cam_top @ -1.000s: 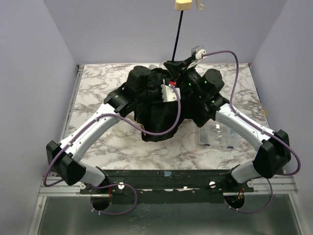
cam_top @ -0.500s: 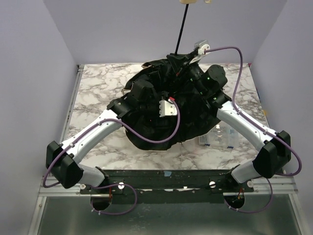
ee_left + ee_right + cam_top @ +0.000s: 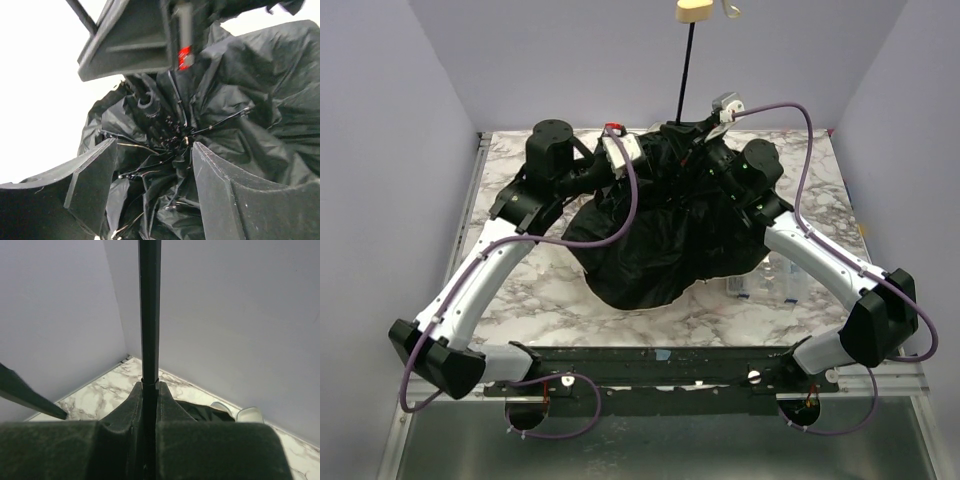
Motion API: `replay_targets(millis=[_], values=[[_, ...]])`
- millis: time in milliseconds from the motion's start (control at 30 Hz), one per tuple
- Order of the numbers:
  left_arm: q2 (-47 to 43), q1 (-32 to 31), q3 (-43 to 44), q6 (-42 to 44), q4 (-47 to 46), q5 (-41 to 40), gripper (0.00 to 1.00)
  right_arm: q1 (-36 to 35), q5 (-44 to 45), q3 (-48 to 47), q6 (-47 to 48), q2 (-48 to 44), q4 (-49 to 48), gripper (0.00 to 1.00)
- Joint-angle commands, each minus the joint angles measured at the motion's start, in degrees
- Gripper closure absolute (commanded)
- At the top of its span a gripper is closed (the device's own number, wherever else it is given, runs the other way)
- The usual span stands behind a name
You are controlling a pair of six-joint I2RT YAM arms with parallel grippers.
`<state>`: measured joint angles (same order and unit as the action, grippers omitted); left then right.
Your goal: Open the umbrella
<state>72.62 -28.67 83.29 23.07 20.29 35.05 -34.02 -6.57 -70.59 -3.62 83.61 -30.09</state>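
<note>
Top external view: the umbrella (image 3: 665,215) is held handle-up above the marble table (image 3: 520,290), its thin black shaft (image 3: 686,70) rising almost upright to a beige knob handle (image 3: 693,10) at the frame's upper edge. At the foot of the shaft the canopy (image 3: 640,260) spreads, black inner side up, in a loose, crumpled mound that falls mainly toward the arm bases and to both sides of the shaft. The right gripper (image 3: 692,132) sits right at the base of the shaft; from the right wrist, its fingers (image 3: 172,440) are clamped tight on the shaft, which runs straight up between them. The left gripper (image 3: 655,160) reaches in just left of the shaft, over the canopy; from the left wrist, its fingers (image 3: 90,185) are spread wide, grasping nothing, with the thin metal ribs (image 3: 170,145) and black folds showing in the gap. Whether the fingers touch the fabric cannot be told. A clear plastic box (image 3: 770,280) lies right of the shaft and nearer the bases, partly under the canopy's edge.
</note>
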Motion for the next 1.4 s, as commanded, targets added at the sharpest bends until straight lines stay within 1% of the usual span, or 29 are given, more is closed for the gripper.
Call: replay_targets(millis=[0, 100, 167, 333, 400, 433, 533, 600, 667, 733, 867, 933, 1000, 1067, 1133, 1167, 1200, 1267, 1333, 1367], values=[[4.12, -0.78, -0.14, 0.68, -1.03, -7.42, 0.39, 0.27, -1.57, -1.36, -3.09, -2.41, -3.31, 1.00], [5.89, -2.81, -1.18, 5.50, -0.33, -12.18, 0.41, 0.28, -1.55, -2.20, -5.28, -2.44, -2.85, 1.00], [6.95, -3.32, -2.71, 6.98, -0.43, -16.98, 0.41, 0.27, -1.12, -2.96, -5.99, -2.40, -2.25, 1.00], [7.53, -1.73, -8.12, 9.32, -1.16, -28.00, 0.41, 0.36, -0.34, -4.74, -6.07, -3.47, 0.33, 1.00], [6.68, 0.10, -10.57, 9.69, -1.11, -29.55, 0.38, 0.46, -0.56, -5.17, -5.93, -4.04, 1.76, 1.00], [6.22, 1.16, -11.52, 9.71, -0.64, -29.77, 0.34, 0.47, -0.63, -5.24, -5.62, -4.36, 2.40, 1.00], [4.72, 3.83, -13.41, 8.86, 0.41, -29.44, 0.21, 0.79, -1.36, -4.94, -5.08, -5.06, 3.99, 1.00], [3.79, 5.54, -13.48, 7.54, 1.48, -27.34, 0.16, 0.97, -2.46, -4.29, -4.69, -5.38, 4.15, 1.00], [2.88, 6.97, -12.39, 5.59, 2.47, -24.10, 0.14, 0.97, -3.98, -3.53, -4.28, -5.57, 3.87, 1.00], [1.28, 8.36, -10.43, 3.06, 3.03, -17.05, 0.14, 1.05, -6.89, -2.58, -3.36, -5.66, 2.68, 1.00], [-1.49, 8.79, -6.57, -4.54, -2.01, -5.86, 0.14, 1.00, -10.33, -0.62, -2.65, -5.63, -0.76, 1.00], [-0.99, 8.72, -3.57, -10.18, -4.55, -3.21, 0.16, 1.02, -11.29, -0.82, -2.84, -5.17, -1.22, 1.00], [1.40, 8.72, 0.64, -16.20, -4.43, -1.76, 0.21, 0.97, -11.90, -0.95, -3.40, -4.73, -2.16, 1.00], [4.37, 8.73, 4.53, -21.26, -3.82, 0.26, 0.30, 1.00, -12.62, -1.30, -4.02, -4.35, -3.05, 1.00], [7.12, 8.85, 7.20, -28.77, -4.69, 2.93, 0.43, 0.97, -13.54, -1.30, -4.46, -4.08, -4.32, 1.00], [8.42, 8.93, 8.19, -33.08, -5.63, 5.81, 0.51, 0.97, -14.06, -1.16, -4.51, -3.92, -5.18, 1.00], [9.44, 8.90, 8.39, -37.15, -6.99, 8.33, 0.56, 0.97, -14.48, -1.13, -4.73, -3.81, -5.75, 1.00], [11.24, 8.81, 7.46, -46.55, -10.59, 12.46, 0.63, 0.98, -14.87, -1.45, -4.91, -3.60, -6.40, 1.00], [12.55, 8.72, 5.32, -53.54, -13.57, 13.32, 0.65, 0.98, -15.37, -1.91, -5.36, -3.32, -6.78, 1.00], [12.84, 8.71, 3.87, -55.72, -14.91, 13.06, 0.66, 1.02, -15.63, -2.07, -5.55, -3.33, -6.99, 1.00]])
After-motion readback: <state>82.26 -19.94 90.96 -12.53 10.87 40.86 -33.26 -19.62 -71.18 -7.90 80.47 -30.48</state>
